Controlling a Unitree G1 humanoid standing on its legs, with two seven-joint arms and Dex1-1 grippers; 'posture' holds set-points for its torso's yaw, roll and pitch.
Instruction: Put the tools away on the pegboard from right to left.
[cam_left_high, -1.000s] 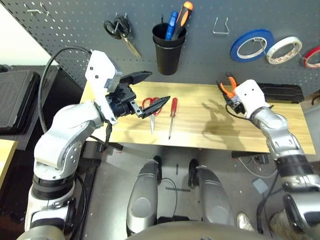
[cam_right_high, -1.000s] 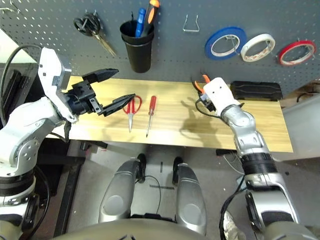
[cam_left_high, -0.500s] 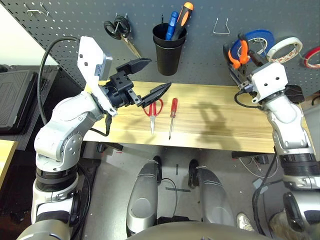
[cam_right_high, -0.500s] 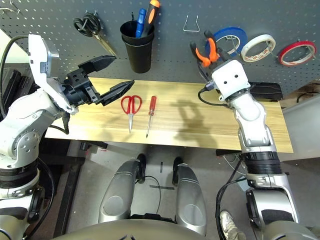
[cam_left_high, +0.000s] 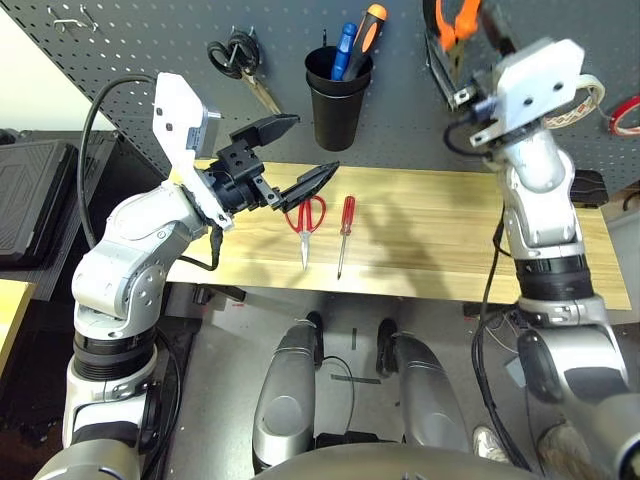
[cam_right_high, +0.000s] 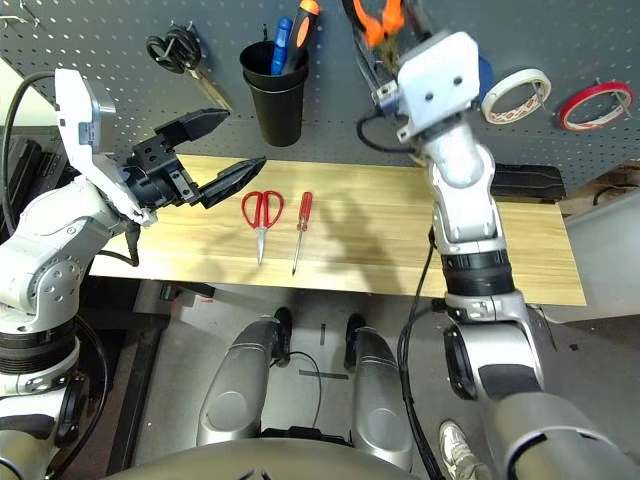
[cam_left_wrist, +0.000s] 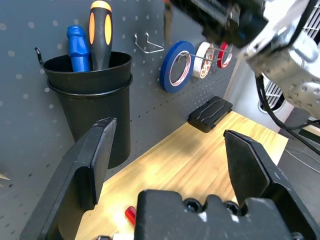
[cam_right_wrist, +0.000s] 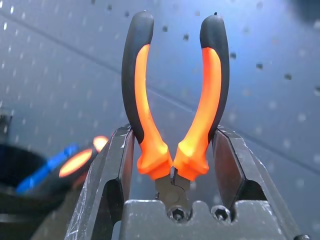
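My right gripper (cam_right_wrist: 175, 145) is shut on the orange-and-black-handled pliers (cam_right_wrist: 172, 100). It holds them handles-up high against the pegboard (cam_left_high: 150, 50), close to a wire hook (cam_left_wrist: 147, 42); the pliers (cam_left_high: 455, 20) reach the upper edge of the head views. My left gripper (cam_left_high: 312, 148) hovers open above the left part of the table, holding nothing. The red-handled scissors (cam_left_high: 307, 215) and the slim red-handled screwdriver (cam_left_high: 345, 225) lie side by side on the wood just right of it. The thin red tape ring (cam_right_high: 593, 105) hangs at the board's far right.
On the pegboard are a black cup (cam_left_high: 337, 95) with two screwdrivers in it, black-handled scissors (cam_left_high: 238, 55), a blue tape roll (cam_left_wrist: 176, 62) and a white tape roll (cam_right_high: 515, 95). A black case (cam_right_high: 520, 180) lies at the back right of the wooden table (cam_left_high: 420, 240).
My right arm has lifted the pliers from just above the table's right side up and leftward to the pegboard near the wire hook. The left arm rose slightly, then held still.
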